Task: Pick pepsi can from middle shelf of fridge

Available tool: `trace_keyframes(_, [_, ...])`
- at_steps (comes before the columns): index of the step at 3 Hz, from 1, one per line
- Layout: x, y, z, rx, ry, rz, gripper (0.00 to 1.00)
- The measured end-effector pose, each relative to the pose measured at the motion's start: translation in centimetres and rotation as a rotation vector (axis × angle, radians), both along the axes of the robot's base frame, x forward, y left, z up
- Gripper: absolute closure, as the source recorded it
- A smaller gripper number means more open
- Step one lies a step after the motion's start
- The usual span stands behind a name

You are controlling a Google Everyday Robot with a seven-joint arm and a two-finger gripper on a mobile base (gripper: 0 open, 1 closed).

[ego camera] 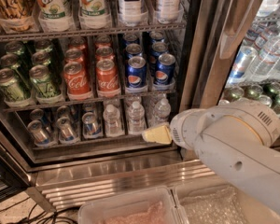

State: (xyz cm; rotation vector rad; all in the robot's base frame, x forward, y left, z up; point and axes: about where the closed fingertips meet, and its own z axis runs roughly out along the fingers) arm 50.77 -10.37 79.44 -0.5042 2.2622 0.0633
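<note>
pepsi can point(136, 72) on middle shelf point(116, 96) in fridge point(107, 169), right of cola cans point(91, 78); gripper point(156, 135) below-right, before water bottles point(135, 118) on lower shelf point(98, 143).

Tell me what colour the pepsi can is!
The pepsi can is dark blue, silver-topped, in the camera view; the gripper hangs below it.

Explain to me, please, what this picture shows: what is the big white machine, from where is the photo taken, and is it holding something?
The big white rounded shape is a robot arm. Its cream-coloured tip is the gripper, the part that grasps. It sits low, in front of the rack of small water bottles, and carries no can. The single camera looks slightly down into a large steel-framed drinks fridge; where the camera is mounted cannot be told. The dark wire middle shelf holds rows of green cans, red Coca-Cola cans and dark-blue Pepsi cans.
</note>
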Motion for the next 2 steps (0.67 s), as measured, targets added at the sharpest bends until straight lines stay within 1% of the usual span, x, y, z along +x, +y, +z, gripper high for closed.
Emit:
trace_keyframes(1, [1.5,-1.2,1.8,0.127,-0.080,-0.085,0.05])
trace_keyframes(2, [2.6,-1.1,2.7,0.234,-0.100,-0.139,0.00])
